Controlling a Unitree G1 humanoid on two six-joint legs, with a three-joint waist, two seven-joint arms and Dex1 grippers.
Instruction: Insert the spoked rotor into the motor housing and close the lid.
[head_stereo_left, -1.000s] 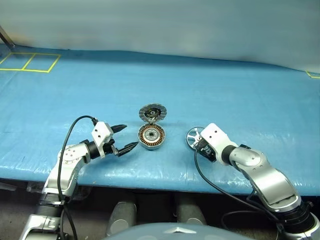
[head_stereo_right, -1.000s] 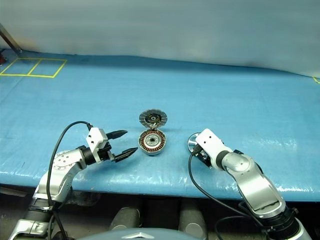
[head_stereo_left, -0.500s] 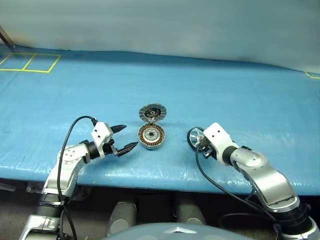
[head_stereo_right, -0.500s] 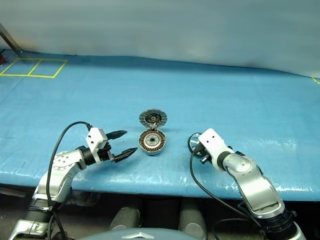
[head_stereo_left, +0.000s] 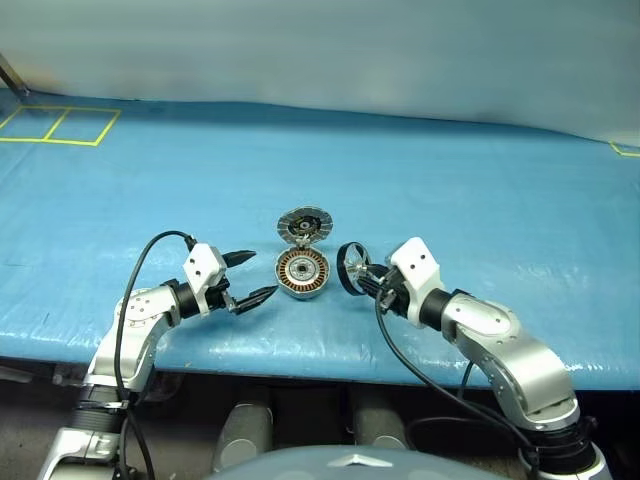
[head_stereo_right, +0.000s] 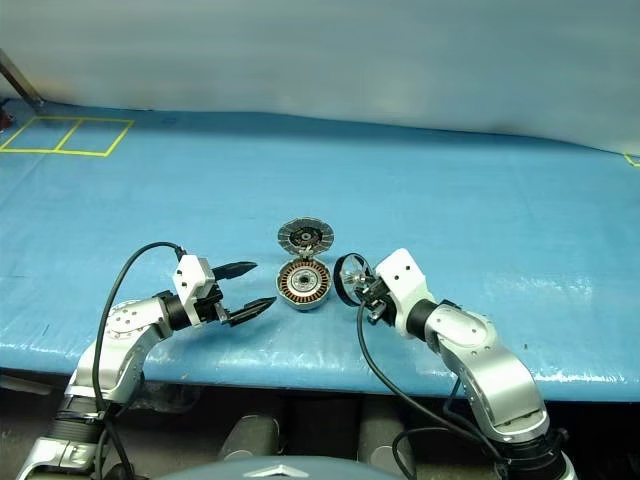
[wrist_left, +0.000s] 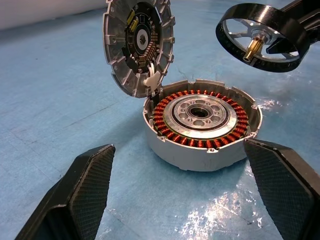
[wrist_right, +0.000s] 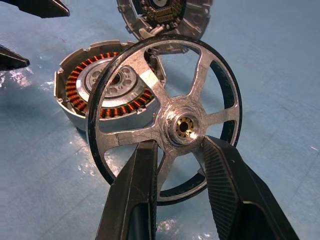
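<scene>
The spoked rotor (wrist_right: 165, 120) is pinched in the right gripper (wrist_right: 177, 160) beside the motor housing (wrist_left: 200, 122); left gripper (wrist_left: 192, 190) fingers spread wide, empty. Next it probably needs to be levelled and centred over the hub.

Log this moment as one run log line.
right end effector: shut on spoked rotor, lifted beside motor housing | left end effector: open, near housing | lid: open | rotor not inserted

The spoked rotor (wrist_right: 165, 117) hides part of the motor housing (wrist_right: 92, 90).
</scene>
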